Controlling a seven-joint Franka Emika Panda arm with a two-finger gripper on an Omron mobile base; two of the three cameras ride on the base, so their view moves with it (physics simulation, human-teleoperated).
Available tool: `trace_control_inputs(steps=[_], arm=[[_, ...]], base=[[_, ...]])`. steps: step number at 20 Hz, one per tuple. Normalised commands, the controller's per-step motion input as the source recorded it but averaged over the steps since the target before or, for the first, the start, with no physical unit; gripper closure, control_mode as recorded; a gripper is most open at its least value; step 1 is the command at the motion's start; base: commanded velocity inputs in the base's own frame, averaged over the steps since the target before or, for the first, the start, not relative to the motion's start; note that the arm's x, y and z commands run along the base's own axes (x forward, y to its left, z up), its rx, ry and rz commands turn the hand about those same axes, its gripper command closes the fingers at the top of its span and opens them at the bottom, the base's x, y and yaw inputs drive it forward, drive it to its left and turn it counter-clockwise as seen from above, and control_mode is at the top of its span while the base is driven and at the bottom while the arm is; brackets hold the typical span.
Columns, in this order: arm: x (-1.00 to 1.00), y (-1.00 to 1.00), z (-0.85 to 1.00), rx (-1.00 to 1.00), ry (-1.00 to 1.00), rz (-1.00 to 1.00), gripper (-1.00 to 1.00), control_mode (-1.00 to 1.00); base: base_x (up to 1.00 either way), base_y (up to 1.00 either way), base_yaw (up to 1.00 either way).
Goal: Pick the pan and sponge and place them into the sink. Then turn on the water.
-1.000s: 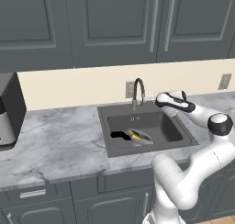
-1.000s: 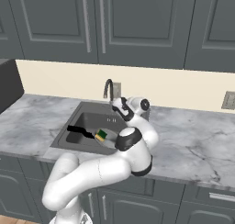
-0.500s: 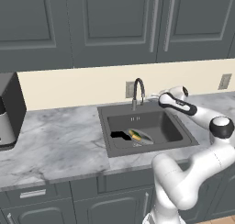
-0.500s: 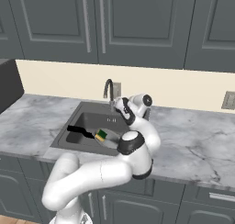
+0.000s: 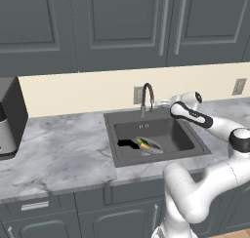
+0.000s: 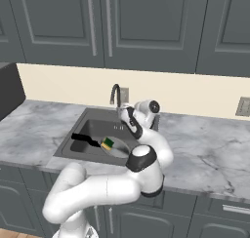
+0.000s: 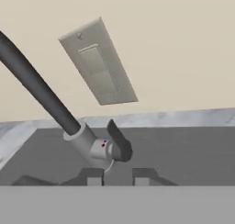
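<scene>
The silver pan [image 5: 152, 146] [image 6: 118, 150] lies in the dark grey sink [image 5: 178, 134] [image 6: 93, 129], its black handle [image 6: 84, 139] pointing left. The green and yellow sponge [image 5: 143, 144] [image 6: 107, 144] rests on the pan. My gripper [image 5: 164, 104] [image 6: 123, 109] [image 7: 119, 177] hovers at the sink's rear, just right of the gooseneck faucet [image 5: 147, 93] [image 6: 115, 93] [image 7: 41, 92]. In the hand view its fingertips [image 7: 94, 177] stand slightly apart with nothing between them, and the faucet's dark lever [image 7: 118, 140] sits just beyond the gap. No water is in view.
A wall outlet plate [image 7: 98, 64] sits behind the faucet and another outlet [image 5: 239, 86] [image 6: 242, 106] farther right. A dark coffee machine [image 5: 7, 120] stands at the counter's left end. Marble counter [image 5: 63, 154] [image 6: 205, 144] stretches on both sides of the sink, below grey cabinets.
The hand has shifted slightly by the faucet base, and its fingertips have parted a little. Pan and sponge have stayed put.
</scene>
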Motion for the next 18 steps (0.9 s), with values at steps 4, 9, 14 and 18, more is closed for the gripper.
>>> trace_control_inputs(steps=[4, 9, 14, 18], arm=[[-0.16, 0.05, 0.25, 0.01, -0.07, 0.00, -1.00, -1.00], [0.03, 0.08, 0.01, -0.01, 0.05, 0.00, -1.00, -1.00], [0.16, 0.20, -0.06, -0.08, 0.11, -0.01, -1.00, -1.00], [0.29, 0.20, -0.03, -0.05, 0.08, -0.02, -1.00, -1.00]], base=[[0.00, 0.00, 0.00], [0.00, 0.00, 0.00], [0.00, 0.00, 0.00], [0.00, 0.00, 0.00]])
